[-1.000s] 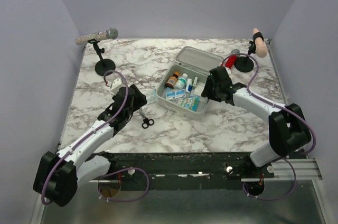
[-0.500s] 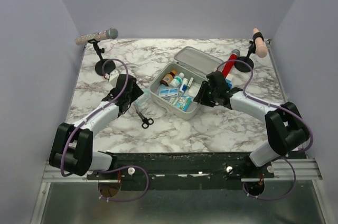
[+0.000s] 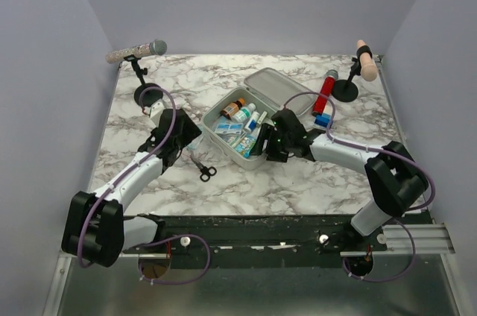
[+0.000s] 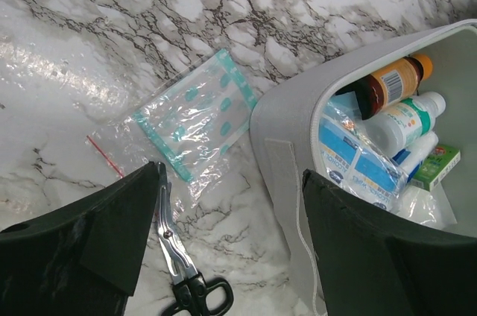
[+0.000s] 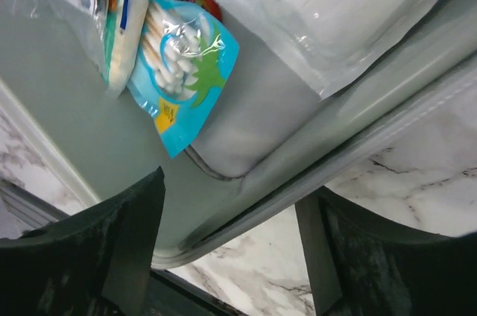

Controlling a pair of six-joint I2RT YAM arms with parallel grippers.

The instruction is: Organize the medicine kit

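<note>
You're watching the light grey-white zippered medicine kit [image 3: 272,86], lid hinged open, sliding left: it's now sitting nearer table centre than a second ago, and that's uncovering the red cylinder [image 3: 325,92] and a small blue box [image 3: 322,118] lying to its right. The right gripper [image 5: 227,193] is sitting at the kit's near-right corner, jaws standing apart with the rim running between them, not pinching. It looks like it's letting go after the drag. The left gripper [image 4: 231,182] is swinging up-left alongside, jaws wide and carrying nothing. It's hovering over the clear zip bag with teal strips [image 4: 197,115] and the black-handled scissors [image 4: 182,271], both lying on the marble just beside the kit's left wall. So the kit is coming within the left arm's reach, and the loose bag and scissors are probably going in next.
</note>
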